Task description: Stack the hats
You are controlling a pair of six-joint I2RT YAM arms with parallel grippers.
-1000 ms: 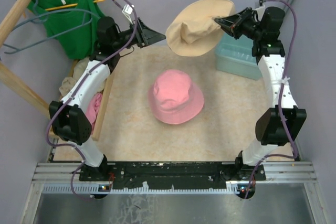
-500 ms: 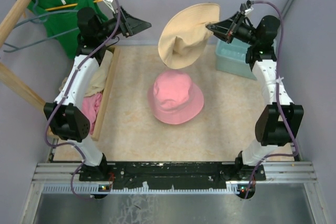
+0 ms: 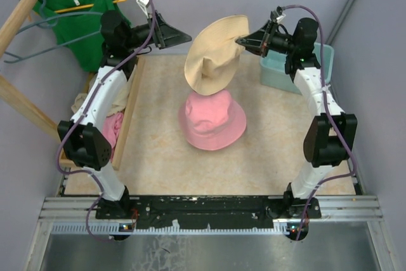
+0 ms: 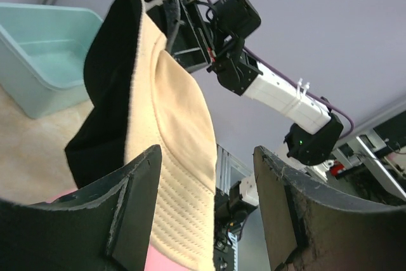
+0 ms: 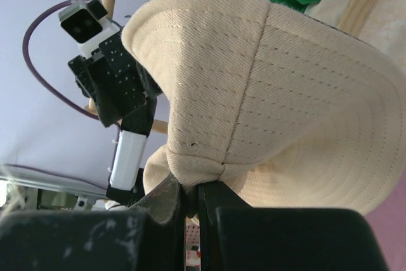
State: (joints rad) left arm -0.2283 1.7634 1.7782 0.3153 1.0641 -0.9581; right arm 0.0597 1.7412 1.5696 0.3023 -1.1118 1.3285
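Shifted leftward, the right tool (image 3: 244, 41) pinches one beige hat (image 3: 212, 55) by its brim, hanging it over one pink hat (image 3: 212, 122) on the surface (image 3: 279, 144). Left tool (image 3: 183, 35) gapes empty.

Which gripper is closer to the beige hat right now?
Right. The right gripper is shut on the brim of the beige hat, holding it in the air. The left gripper is open on the hat's other side, gripping nothing.

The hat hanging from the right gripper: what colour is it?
The hat is beige; the right wrist view shows it best.
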